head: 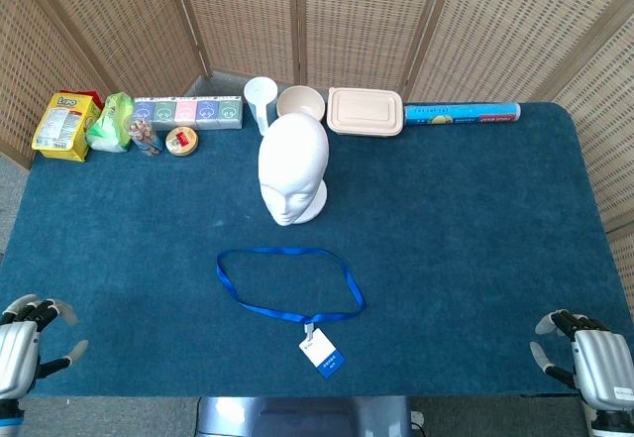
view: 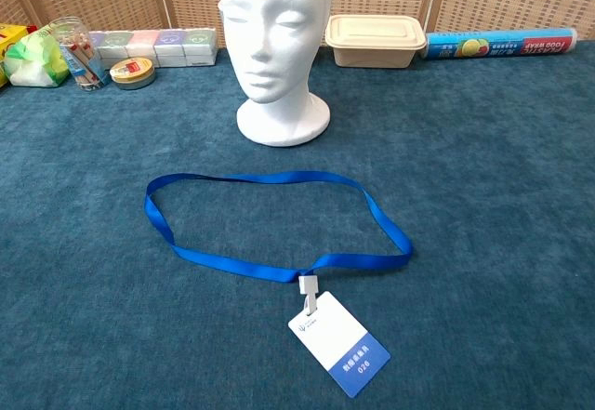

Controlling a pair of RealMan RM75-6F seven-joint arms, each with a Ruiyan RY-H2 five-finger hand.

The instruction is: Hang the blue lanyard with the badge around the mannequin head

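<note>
Table (head: pixel 475 219) covered in deep teal cloth, short nap, slightly mottled. Woven cane screens (head: pixel 238 11) stand behind it.

Mannequin head (head: pixel 293 174), white foam, smooth matte surface, upright on a round flared base, face turned toward the robot. It stands mid-table, a little back from centre.

Blue lanyard (head: pixel 287 283): flat glossy ribbon lying on the cloth in a long open loop, in front of the head and apart from it. Both ends meet at a small pale clip; from it the badge (head: pixel 322 353) lies flat, a white card with a blue band along its lower edge, tilted, nearest the table's front edge.

Left hand (head: pixel 25 343) hovers at the near left corner, silver shell, dark fingers spread, holding nothing. Right hand (head: pixel 589 358) at the near right corner, same build, fingers apart, nothing in it. Both well clear of the lanyard.

Back row, left to right: yellow packet (head: pixel 64 125), green bag (head: pixel 111 123), row of small pastel boxes (head: pixel 188 112), round tin (head: pixel 181 141), white cup (head: pixel 261 102), pale bowl (head: pixel 300 103), beige lidded container (head: pixel 365 111), blue roll of wrap (head: pixel 462 113).
</note>
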